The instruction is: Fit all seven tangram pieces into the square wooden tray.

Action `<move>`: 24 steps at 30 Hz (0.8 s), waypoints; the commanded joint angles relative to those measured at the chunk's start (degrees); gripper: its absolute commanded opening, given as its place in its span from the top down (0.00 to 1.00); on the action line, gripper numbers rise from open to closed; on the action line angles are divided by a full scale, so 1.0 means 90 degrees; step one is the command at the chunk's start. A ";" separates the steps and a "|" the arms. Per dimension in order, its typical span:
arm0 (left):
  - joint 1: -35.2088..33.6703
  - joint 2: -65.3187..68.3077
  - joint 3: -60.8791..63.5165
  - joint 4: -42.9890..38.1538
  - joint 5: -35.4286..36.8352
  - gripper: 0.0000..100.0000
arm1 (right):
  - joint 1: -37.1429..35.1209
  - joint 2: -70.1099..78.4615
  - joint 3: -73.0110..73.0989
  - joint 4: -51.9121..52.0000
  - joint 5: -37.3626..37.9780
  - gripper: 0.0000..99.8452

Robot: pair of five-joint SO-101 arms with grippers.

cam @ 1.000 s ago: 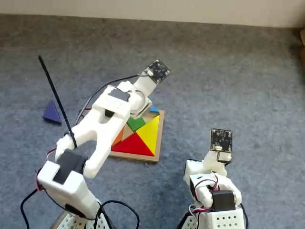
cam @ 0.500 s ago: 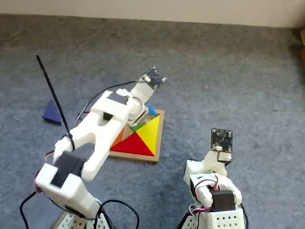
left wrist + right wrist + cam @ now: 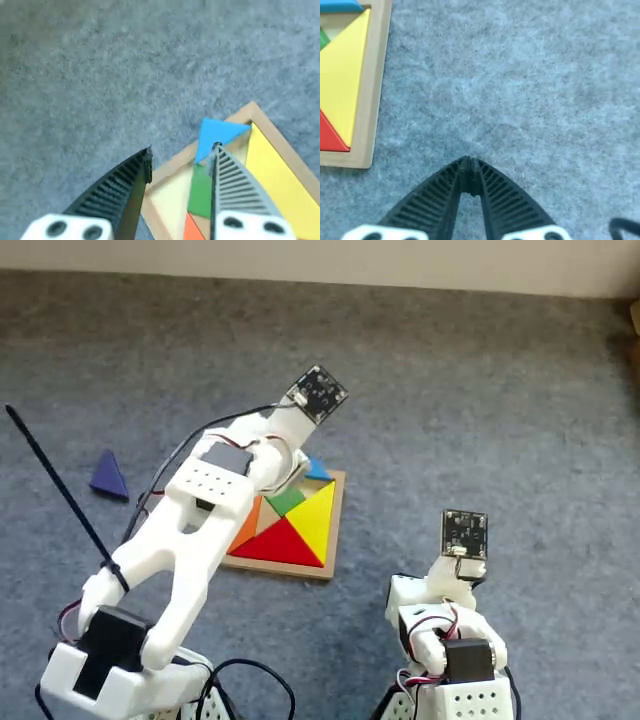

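The square wooden tray [image 3: 336,525] lies mid-table and holds a red triangle [image 3: 283,543], a yellow triangle [image 3: 315,515], a green piece [image 3: 285,500] and an orange piece [image 3: 247,528]. A light blue triangle [image 3: 217,132] rests at the tray's far corner, one edge lying over the rim [image 3: 280,135]. My left gripper [image 3: 181,148] hovers open over that corner, one fingertip [image 3: 216,147] close to the blue triangle. A dark blue triangle [image 3: 108,475] lies on the carpet far to the left. My right gripper [image 3: 470,165] is shut over bare carpet, right of the tray [image 3: 370,100].
Grey carpet covers the whole table. The left arm [image 3: 200,510] spans the tray's left side, and a thin black cable [image 3: 60,490] rises beside it. The right arm [image 3: 445,640] stands folded at the front right. A patch of bare tray floor [image 3: 170,200] shows beside the green piece.
The left arm has risen slightly and still hangs over the tray; its black cable has swept left. The right arm has not moved.
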 commanded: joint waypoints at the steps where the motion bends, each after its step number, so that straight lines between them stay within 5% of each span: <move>1: 0.0093 0.0298 -0.0142 -0.0547 0.0274 0.80 | 0.0054 -0.0132 0.0816 0.0034 0.0059 1.00; 12: 0.0190 0.1626 -0.0474 -0.0147 0.0322 0.80 | 0.0054 -0.0132 0.0816 0.0034 0.0059 1.00; 24: 0.0249 -0.0230 0.0425 0.0537 0.0342 0.80 | 0.0054 -0.0132 0.0816 0.0034 0.0059 1.00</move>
